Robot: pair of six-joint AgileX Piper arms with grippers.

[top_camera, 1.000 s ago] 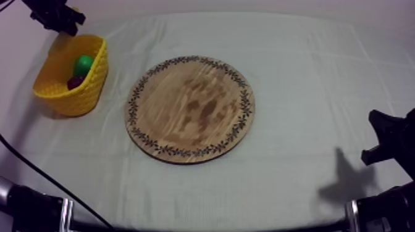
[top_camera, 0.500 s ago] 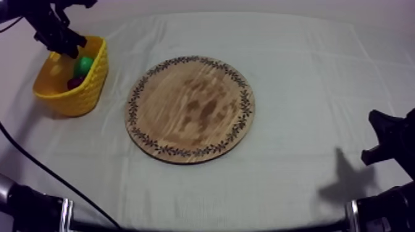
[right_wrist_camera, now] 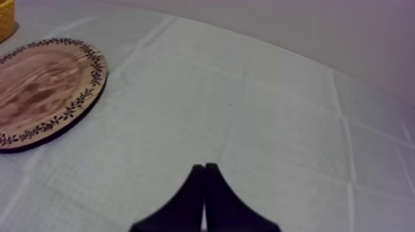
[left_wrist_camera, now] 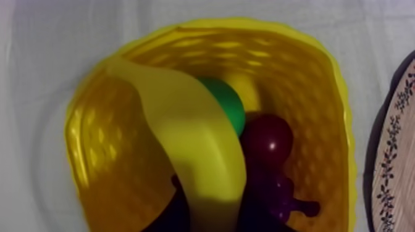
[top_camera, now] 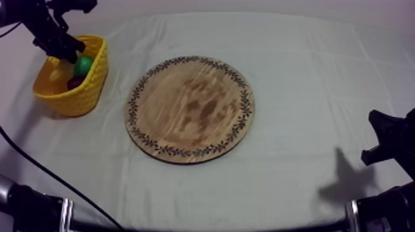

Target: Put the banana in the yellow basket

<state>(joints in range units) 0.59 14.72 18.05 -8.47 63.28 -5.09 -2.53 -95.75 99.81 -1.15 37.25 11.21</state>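
The yellow basket (top_camera: 83, 95) stands at the table's far left. My left gripper (top_camera: 64, 47) has come down over its rim and is shut on the banana (left_wrist_camera: 191, 142), which slants down inside the basket (left_wrist_camera: 333, 80). Dark finger shapes flank the banana's near end. Beneath it lie a green pear (left_wrist_camera: 225, 105), a small red fruit (left_wrist_camera: 267, 139) and purple grapes (left_wrist_camera: 281, 194). The pear (top_camera: 83, 65) also shows from above. The round wooden board (top_camera: 190, 109) lies bare at the table's centre. My right gripper (right_wrist_camera: 205, 166) is shut on nothing, a narrow wedge over the cloth.
My right arm (top_camera: 389, 139) rests low at the right edge, casting a shadow on the cloth. The board (right_wrist_camera: 43, 92) lies well off from the right gripper, with the basket's corner (right_wrist_camera: 5, 15) beyond it. The board's rim (left_wrist_camera: 395, 160) lies close beside the basket.
My left gripper has dropped from above the basket's far rim down into the basket, carrying the banana with it. The right arm has stayed still.
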